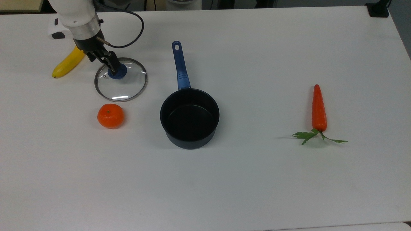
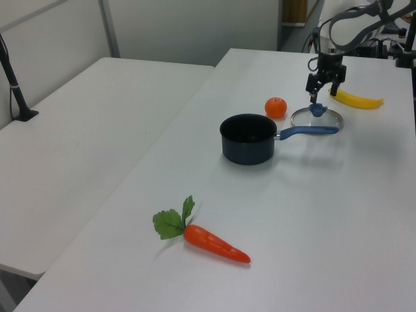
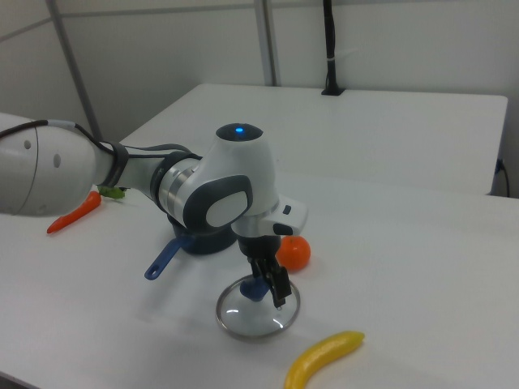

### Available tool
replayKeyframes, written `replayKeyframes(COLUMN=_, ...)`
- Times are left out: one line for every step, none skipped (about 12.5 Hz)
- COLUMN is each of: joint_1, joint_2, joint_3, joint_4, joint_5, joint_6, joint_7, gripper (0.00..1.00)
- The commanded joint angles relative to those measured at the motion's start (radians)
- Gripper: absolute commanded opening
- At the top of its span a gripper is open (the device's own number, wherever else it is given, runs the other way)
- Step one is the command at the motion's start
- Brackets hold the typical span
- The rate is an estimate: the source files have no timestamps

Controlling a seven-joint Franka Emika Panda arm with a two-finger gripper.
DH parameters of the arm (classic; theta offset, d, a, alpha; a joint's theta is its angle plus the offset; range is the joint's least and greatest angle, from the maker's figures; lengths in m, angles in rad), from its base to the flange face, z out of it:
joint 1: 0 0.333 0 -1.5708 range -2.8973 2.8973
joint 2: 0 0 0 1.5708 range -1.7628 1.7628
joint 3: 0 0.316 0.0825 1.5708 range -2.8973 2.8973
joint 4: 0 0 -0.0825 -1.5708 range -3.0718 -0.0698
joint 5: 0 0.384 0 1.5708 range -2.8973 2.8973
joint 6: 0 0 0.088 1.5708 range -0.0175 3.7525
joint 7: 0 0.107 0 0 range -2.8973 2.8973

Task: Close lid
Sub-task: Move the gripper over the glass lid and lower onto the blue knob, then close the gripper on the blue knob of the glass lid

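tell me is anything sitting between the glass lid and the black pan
Nothing visible does. The round clear glass lid with a blue knob lies on bare white table beside the black saucepan; the orange mandarin sits off that path.

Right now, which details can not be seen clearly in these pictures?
- Top view: the gripper covers part of the lid knob; contact unclear.
- Top view: the arm hides one end of the banana.
- Right view: the arm hides most of the saucepan.
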Motion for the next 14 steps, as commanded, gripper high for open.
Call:
replayKeyframes(joint_1=0.035, joint_2=0.002, joint_3=-0.003, joint_4=-0.028, joint_5=0.015, joint_6=0.033, joint_7=0.023, gripper=0.98)
replayKeyframes(joint_1=0.051, joint_2=0.014, joint_3=-0.003, joint_4=-0.027, joint_5=0.015, joint_6=0.038, joint_7=0.06, gripper=0.98)
replayKeyframes(joint_1=0.058, joint_2=0.025, joint_3=-0.003, joint_4=-0.025, joint_5=0.015, joint_6=0.04, joint_7=0.072, gripper=0.98)
replayKeyframes(joint_1=0.061, joint_2=0.025, joint_3=-0.003, joint_4=-0.027, joint_5=0.014, joint_6=0.058, joint_7=0.072, gripper=0.96)
replayKeyframes(joint_1=0.061, joint_2=0.025, joint_3=-0.003, joint_4=-0.028, joint_5=0.015, joint_6=0.066, joint_7=0.074, gripper=0.91)
replayKeyframes(joint_1=0.062, joint_2=0.025, joint_3=-0.003, joint_4=-0.028, joint_5=0.015, joint_6=0.069, joint_7=0.074, gripper=0.8)
replayKeyframes(joint_1=0.061, joint_2=0.025, joint_3=-0.003, joint_4=-0.028, joint_5=0.015, joint_6=0.069, joint_7=0.074, gripper=0.73)
replayKeyframes(joint_1=0.061, joint_2=0.025, joint_3=-0.003, joint_4=-0.028, joint_5=0.015, joint_6=0.067, joint_7=0.074, gripper=0.68)
replayKeyframes(joint_1=0.062, joint_2=0.025, joint_3=-0.003, joint_4=-0.028, joint_5=0.015, joint_6=0.067, joint_7=0.074, gripper=0.61)
replayKeyframes(joint_1=0.061, joint_2=0.024, joint_3=-0.003, joint_4=-0.027, joint_5=0.015, joint_6=0.067, joint_7=0.074, gripper=0.55)
replayKeyframes(joint_1=0.061, joint_2=0.022, joint_3=-0.003, joint_4=-0.027, joint_5=0.015, joint_6=0.066, joint_7=0.074, gripper=0.52)
replayKeyframes(joint_1=0.061, joint_2=0.021, joint_3=-0.003, joint_4=-0.024, joint_5=0.015, joint_6=0.06, joint_7=0.074, gripper=0.49)
replayKeyframes(joint_1=0.058, joint_2=0.016, joint_3=-0.003, joint_4=-0.019, joint_5=0.015, joint_6=0.056, joint_7=0.074, gripper=0.46)
replayKeyframes(joint_1=0.052, joint_2=0.011, joint_3=-0.003, joint_4=-0.016, joint_5=0.015, joint_6=0.053, joint_7=0.074, gripper=0.46)
